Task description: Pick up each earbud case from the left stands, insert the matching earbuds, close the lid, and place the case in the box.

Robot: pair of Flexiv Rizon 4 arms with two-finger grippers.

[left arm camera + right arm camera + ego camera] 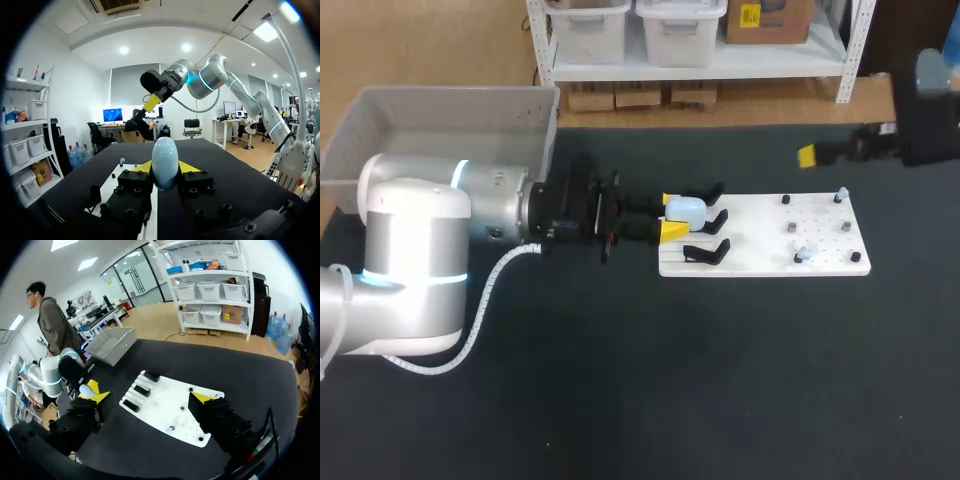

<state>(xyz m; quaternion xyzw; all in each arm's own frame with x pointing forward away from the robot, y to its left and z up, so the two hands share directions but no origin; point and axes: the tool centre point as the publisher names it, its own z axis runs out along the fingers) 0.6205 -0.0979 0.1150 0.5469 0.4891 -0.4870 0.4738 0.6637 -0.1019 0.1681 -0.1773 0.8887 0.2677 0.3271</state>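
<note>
Case point(688, 209) is pinched by its sides between left gripper point(674, 216) tips; judged light, rigid, smooth, likely slippery. Right gripper point(150, 394) is spread wide, empty.

The right arm point(925, 130) runs off the head view's edge, showing only one yellow tip point(807, 155). The pale bits point(804, 253) on the white board point(760, 232) are too small to identify. The earbud case point(687, 210) covers part of the middle stand point(719, 218).

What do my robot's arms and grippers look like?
The left arm and right arm are rounded silver-white shells with glowing blue joint rings. A white ribbed cable loops along the left one. Left gripper and right gripper are black, with yellow tips.
</note>
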